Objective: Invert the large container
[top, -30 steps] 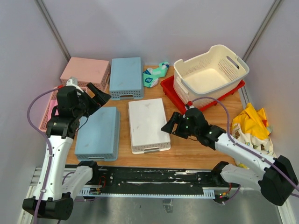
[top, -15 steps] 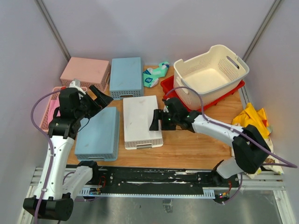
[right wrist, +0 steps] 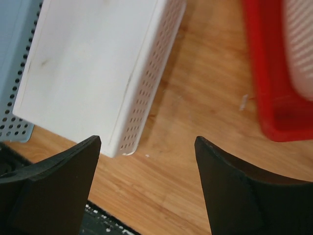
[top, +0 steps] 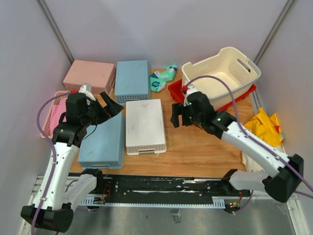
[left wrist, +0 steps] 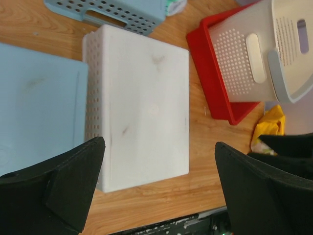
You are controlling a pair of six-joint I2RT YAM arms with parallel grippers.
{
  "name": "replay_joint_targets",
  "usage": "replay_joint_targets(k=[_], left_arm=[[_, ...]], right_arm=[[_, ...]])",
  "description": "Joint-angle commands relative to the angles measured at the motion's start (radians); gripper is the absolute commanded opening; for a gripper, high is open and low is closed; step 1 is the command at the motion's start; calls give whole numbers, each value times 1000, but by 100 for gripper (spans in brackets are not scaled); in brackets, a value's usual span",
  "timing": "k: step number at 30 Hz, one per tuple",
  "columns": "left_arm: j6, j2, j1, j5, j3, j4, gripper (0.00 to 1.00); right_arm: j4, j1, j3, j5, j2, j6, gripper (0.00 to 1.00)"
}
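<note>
Right gripper (top: 176,116) is released: fingers spread wide, nothing between them, hovering over bare wooden table (top: 205,147). In the right wrist view the gap (right wrist: 146,142) sits over the near corner of the white basket (right wrist: 93,63). That basket lies bottom-up just left of the gripper.

The large container (top: 220,73) is beyond this gripper and to its right, apart from it, open side up. It rests in the red tray (top: 177,93), whose near edge shows at the right of the wrist view (right wrist: 274,98).

Left gripper (top: 108,103) is also released and empty, above the seam between a blue basket (top: 102,139) and the white basket. The large container is well apart from it, far to its right (left wrist: 274,54).
</note>
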Motion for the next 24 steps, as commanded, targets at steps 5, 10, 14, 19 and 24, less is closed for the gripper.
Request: replay_joint_targets(k=[5, 10, 14, 19, 24], left_arm=[[71, 139, -459, -298, 124, 36, 99], [66, 288, -676, -413, 157, 61, 99], [59, 347, -741, -394, 158, 107, 99], [49, 377, -774, -379, 158, 121, 99], [41, 376, -779, -371, 151, 120, 99]], right_arm=[[-127, -149, 122, 364, -202, -359, 80], [-162, -250, 267, 246, -65, -483, 81], [-239, -293, 415, 148, 106, -564, 81], [-343, -337, 555, 56, 311, -626, 78], [-391, -378, 628, 5, 422, -648, 71]])
